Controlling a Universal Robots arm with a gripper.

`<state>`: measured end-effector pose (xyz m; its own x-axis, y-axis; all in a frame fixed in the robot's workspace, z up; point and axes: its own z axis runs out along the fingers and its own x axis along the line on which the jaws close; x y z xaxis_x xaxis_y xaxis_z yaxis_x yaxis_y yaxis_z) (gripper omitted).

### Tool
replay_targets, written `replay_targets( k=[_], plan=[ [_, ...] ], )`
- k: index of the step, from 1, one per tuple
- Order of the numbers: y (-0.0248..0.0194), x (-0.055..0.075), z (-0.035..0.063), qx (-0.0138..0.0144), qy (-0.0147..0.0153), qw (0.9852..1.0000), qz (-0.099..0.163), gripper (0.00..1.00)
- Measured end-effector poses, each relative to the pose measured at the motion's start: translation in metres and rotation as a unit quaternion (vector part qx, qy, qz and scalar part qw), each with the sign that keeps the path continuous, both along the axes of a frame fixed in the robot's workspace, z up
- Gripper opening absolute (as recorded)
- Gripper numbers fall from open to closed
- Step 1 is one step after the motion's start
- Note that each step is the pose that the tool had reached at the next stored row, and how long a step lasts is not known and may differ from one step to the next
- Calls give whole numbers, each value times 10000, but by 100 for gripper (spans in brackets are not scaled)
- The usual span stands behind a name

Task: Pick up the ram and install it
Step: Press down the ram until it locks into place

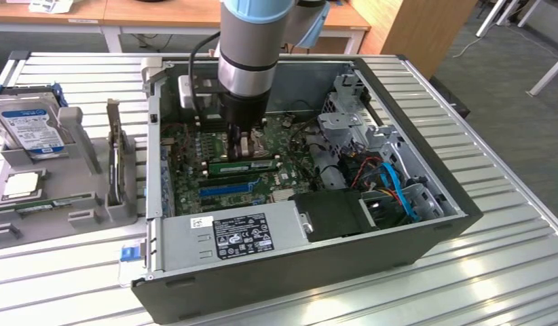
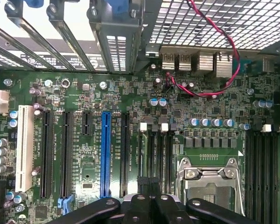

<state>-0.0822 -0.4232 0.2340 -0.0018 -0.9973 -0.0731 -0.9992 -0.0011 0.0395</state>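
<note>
On the exterior view's left, a grey holder (image 1: 53, 197) stands on the metal bench (image 1: 496, 272) and carries a hard drive (image 1: 26, 125), a processor chip (image 1: 21, 183) and an upright card (image 1: 114, 156). Just beside it, to the right, an open computer case (image 1: 424, 231) lies on its side. Inside it sits the green motherboard (image 1: 193, 173) with a blue slot (image 1: 229, 189) near the power supply (image 1: 233, 234). The arm (image 1: 252, 47) reaches straight down into the case, over the middle of the board. Its claw (image 1: 246, 142) is clenched, low over the board; whether it touches anything, I cannot tell. The ram (image 1: 243, 165) stands on edge across the board, just below the claw in this view and above the blue slot. In the wrist view, the black fingers (image 2: 140, 210) stand together over the board, between the blue slot (image 2: 105, 154) and the processor socket (image 2: 210, 179). On the right side of the case are drive cages (image 1: 351, 129) and blue cables (image 1: 398, 193).
</note>
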Motion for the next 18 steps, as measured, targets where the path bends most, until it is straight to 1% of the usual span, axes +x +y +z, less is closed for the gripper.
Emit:
replay_targets(
  k=[18],
  plan=[
    [0, 0, -43, 0, 0, 10000, 0, 10]
  ],
)
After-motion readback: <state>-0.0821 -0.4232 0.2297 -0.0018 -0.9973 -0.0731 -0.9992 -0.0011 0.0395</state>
